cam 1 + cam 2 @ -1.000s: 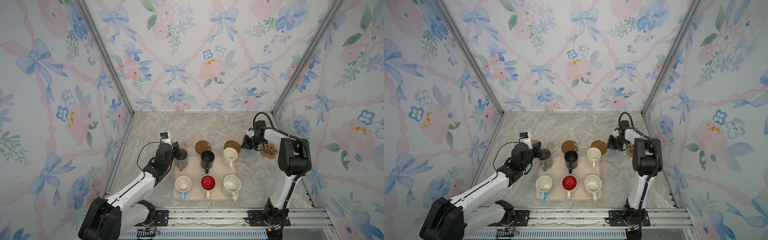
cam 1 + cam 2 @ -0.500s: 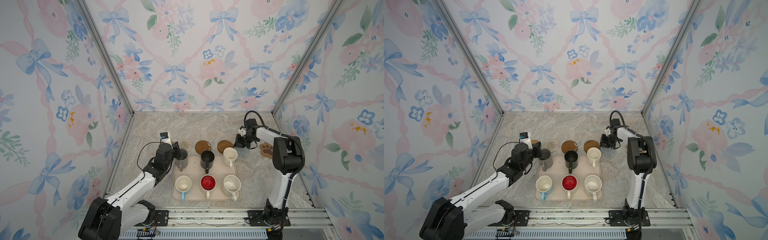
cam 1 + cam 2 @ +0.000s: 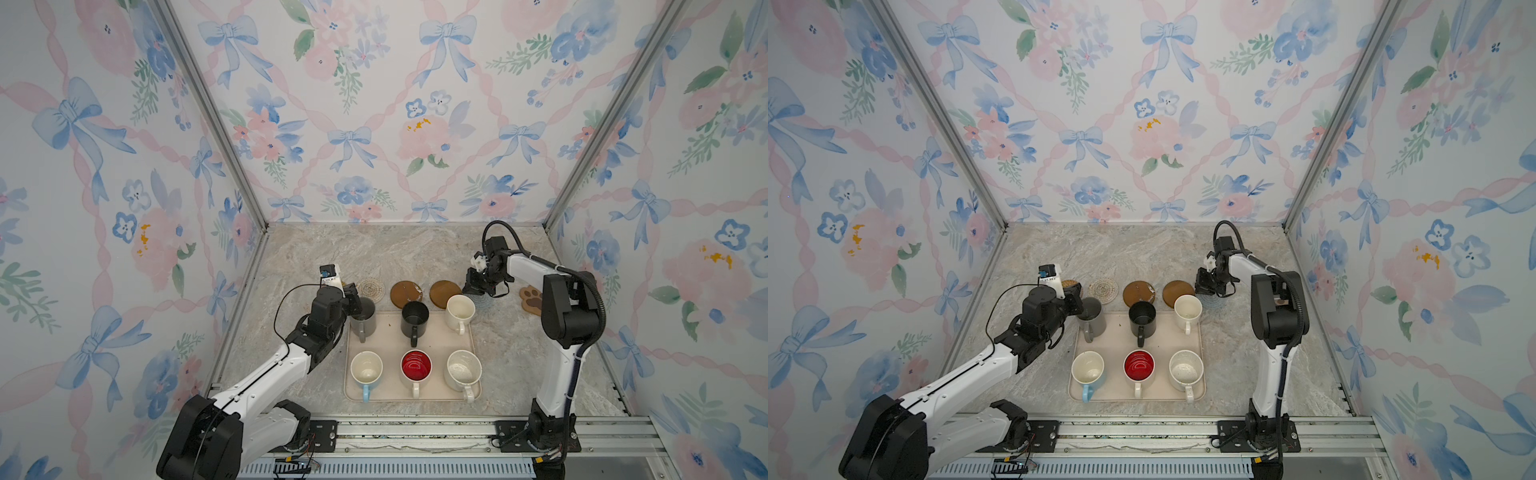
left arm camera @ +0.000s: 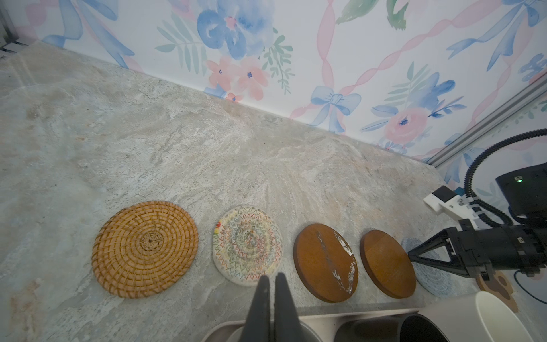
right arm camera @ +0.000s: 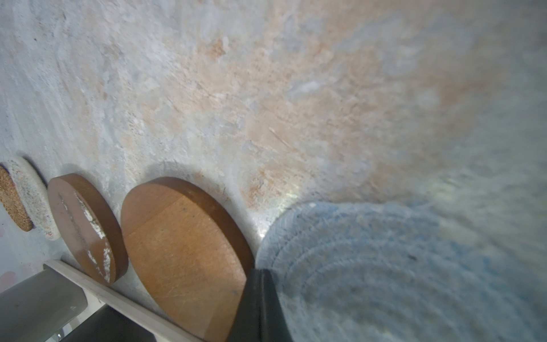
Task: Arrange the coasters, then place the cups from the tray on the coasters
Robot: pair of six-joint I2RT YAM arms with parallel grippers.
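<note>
Pressing on blue-grey coaster point(image 5: 384, 266) with right gripper point(image 5: 261, 274) pinched empty, apparently aligning it; poised left gripper point(image 4: 271, 277), likewise closed, above grey mug point(image 3: 365, 319).

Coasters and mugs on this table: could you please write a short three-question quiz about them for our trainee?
1. True or false: the red-inside mug stands on the tray.
2. The right gripper has its tip at the edge of which coaster: A rattan coaster, B blue-grey coaster, C paw-shaped coaster?
3. Fill in: the left gripper is ___ (open or shut).
Key: 1 true; 2 B; 3 shut.
</note>
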